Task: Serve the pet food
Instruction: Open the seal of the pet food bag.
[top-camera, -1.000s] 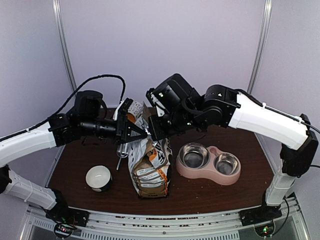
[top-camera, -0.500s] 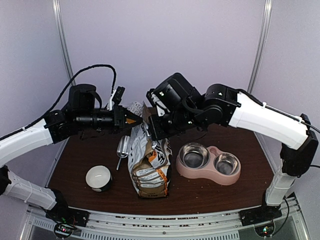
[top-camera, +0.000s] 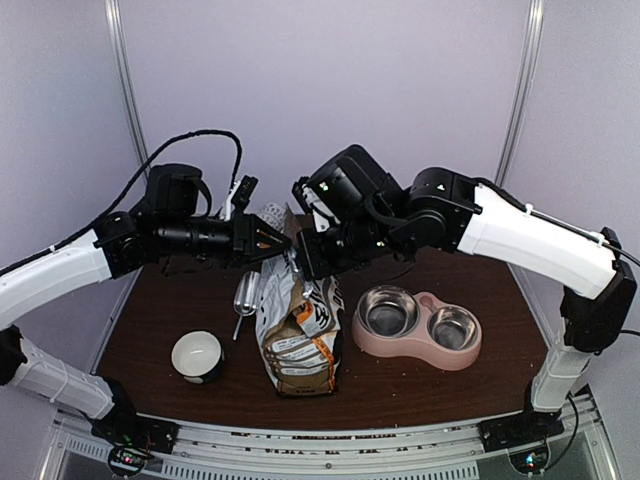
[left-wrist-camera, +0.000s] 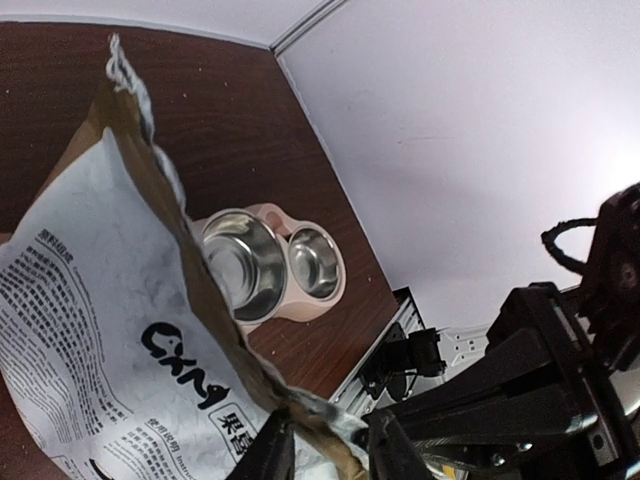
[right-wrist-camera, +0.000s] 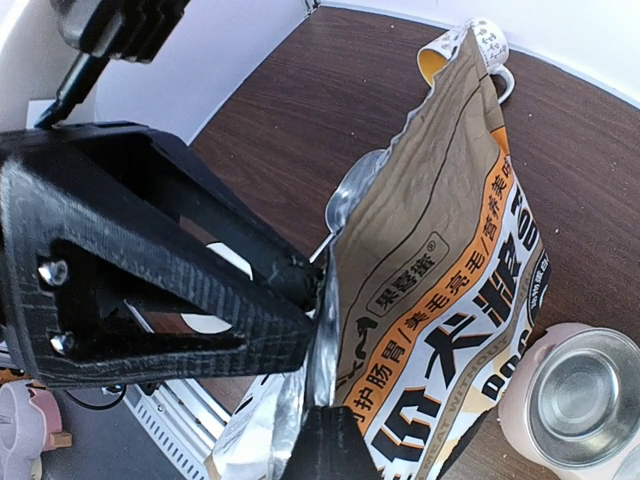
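Two grippers at the bag's mouth, and only one has hold of it, right?

Right. Your right gripper is clamped on the top edge of the bag, which stands upright in the middle of the counter.

And my left?

Your left gripper has its jaws parted. In the wrist view the bag's other lip sits between them, not pinched.

Where's the pet food?

No kibble shows in any view, so I judge it is all inside the bag. Both steel cups of the pink double bowl look bare.

So which step is this?

Opening the bag, I'd say. Next you'd close the left on that lip and ease the mouth apart gently, since a hard tug could tip the bag. After that, the metal scoop lying just left of the bag needs a free gripper.
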